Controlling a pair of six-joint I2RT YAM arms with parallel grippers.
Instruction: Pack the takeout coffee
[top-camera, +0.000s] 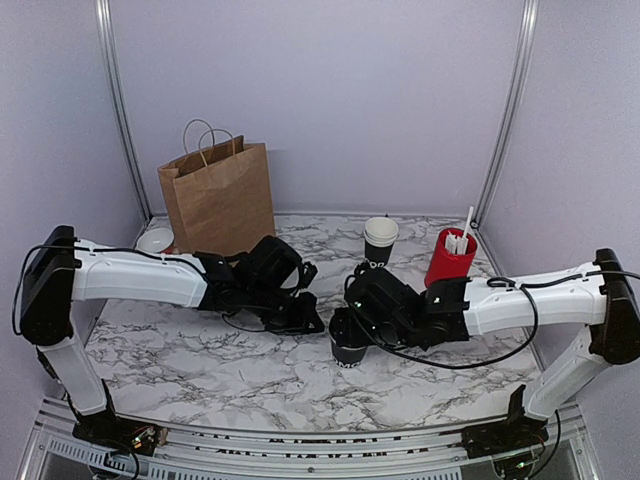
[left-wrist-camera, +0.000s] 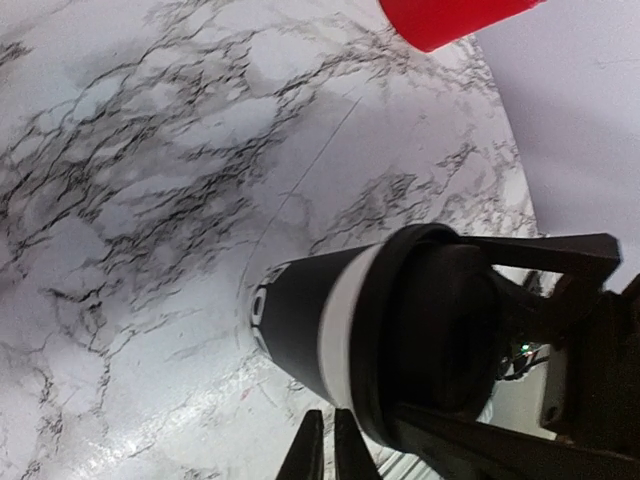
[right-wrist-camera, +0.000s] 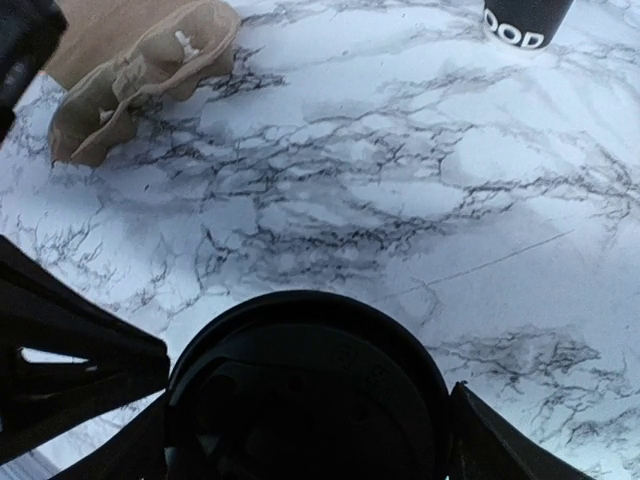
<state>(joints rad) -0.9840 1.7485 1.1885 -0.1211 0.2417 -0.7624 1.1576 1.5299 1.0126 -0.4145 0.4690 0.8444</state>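
The takeout coffee (top-camera: 347, 352), a black cup with white lettering and a black lid (right-wrist-camera: 305, 385), stands upright on the marble table in front of the middle. My right gripper (top-camera: 352, 328) comes at it from the right, its fingers (right-wrist-camera: 495, 440) pressed against both sides of the lid. In the left wrist view the cup (left-wrist-camera: 300, 320) shows with those fingers round its lid (left-wrist-camera: 430, 330). My left gripper (top-camera: 310, 322) sits just left of the cup, apart from it. Its fingertips (left-wrist-camera: 322, 452) are shut together with nothing between them.
A brown paper bag (top-camera: 218, 198) stands open at the back left, with a white dish (top-camera: 155, 240) beside it. A nested stack of black cups (top-camera: 380, 240) stands behind the grippers, and a red cup of white sticks (top-camera: 450, 258) at the back right.
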